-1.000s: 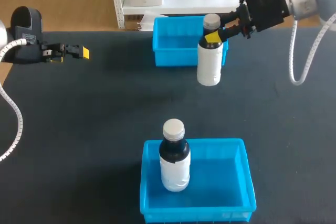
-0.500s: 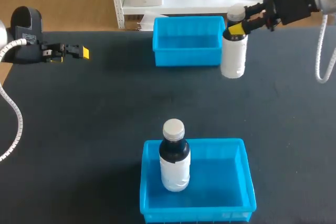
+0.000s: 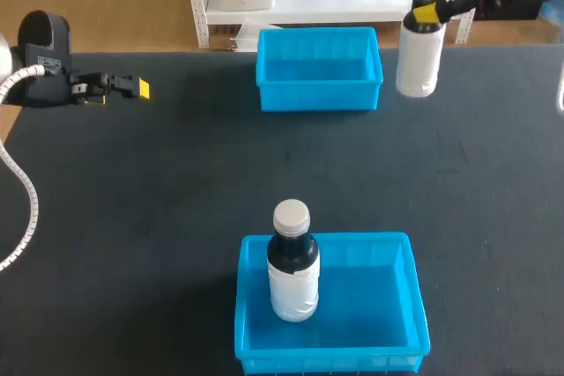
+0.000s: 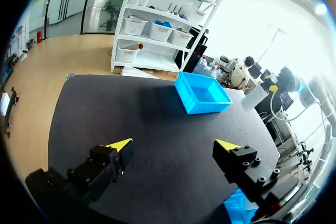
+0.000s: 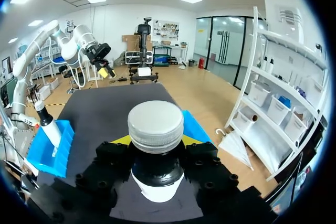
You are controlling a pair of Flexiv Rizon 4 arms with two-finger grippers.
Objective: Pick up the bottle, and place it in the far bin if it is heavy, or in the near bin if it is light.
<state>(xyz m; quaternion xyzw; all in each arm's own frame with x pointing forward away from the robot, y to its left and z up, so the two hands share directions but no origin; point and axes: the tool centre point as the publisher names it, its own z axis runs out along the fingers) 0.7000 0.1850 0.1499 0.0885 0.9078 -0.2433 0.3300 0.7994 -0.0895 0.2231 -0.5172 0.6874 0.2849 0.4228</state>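
Observation:
My right gripper [image 3: 429, 11] is shut on the neck of a white bottle with a dark top and grey cap [image 3: 418, 59]. The bottle hangs in the air right of the far blue bin [image 3: 319, 97], near the table's back edge. In the right wrist view the bottle's cap [image 5: 156, 124] fills the space between the right gripper's fingers [image 5: 156, 144]. A second, similar bottle [image 3: 293, 263] stands upright in the near blue bin [image 3: 330, 358]. My left gripper [image 3: 132, 88] is open at the far left, and nothing lies between its fingers [image 4: 174, 145].
The far bin [image 4: 202, 93] holds nothing and lies well ahead of the left gripper. Dark table surface stretches between the two bins and on both sides of them.
My right arm has carried the bottle rightwards and farther back, from over the far bin's right wall to beyond the bin's right side. The left arm has stayed put.

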